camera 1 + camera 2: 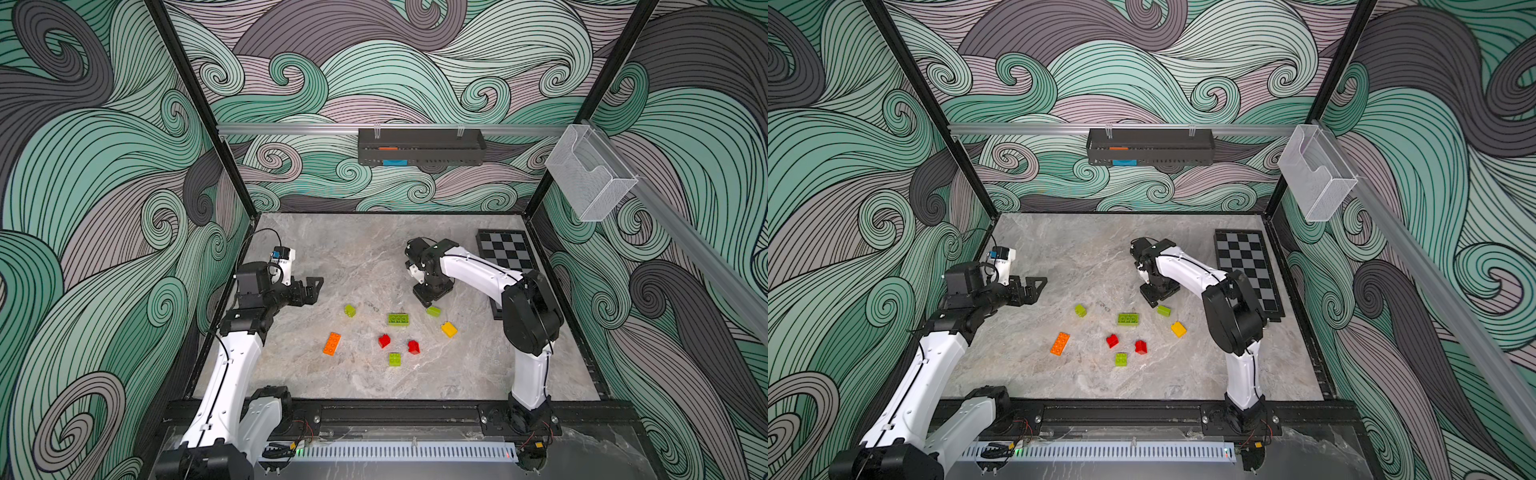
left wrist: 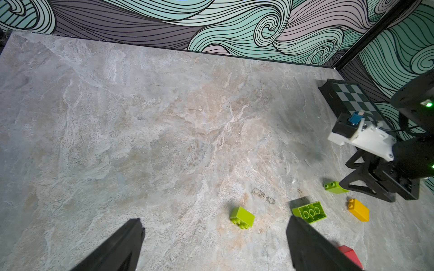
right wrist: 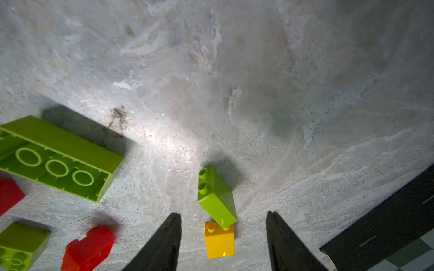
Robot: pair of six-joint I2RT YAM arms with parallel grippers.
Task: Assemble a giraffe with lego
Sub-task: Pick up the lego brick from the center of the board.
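Right wrist view: right end effector (image 3: 222, 213) parted, empty, near lime brick (image 3: 217, 199), open tabletop (image 3: 258, 70) beyond; left end effector (image 2: 213, 218) wide.

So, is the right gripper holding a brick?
No, the right gripper is open and empty; the small lime brick lies loose on the table.

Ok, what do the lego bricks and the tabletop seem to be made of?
The long lime brick and small lime brick look like glossy moulded plastic: smooth faces, bright highlights, hollow ribbed underside. The tabletop looks like veined grey stone, or a laminate printed so; satin sheen under the light.
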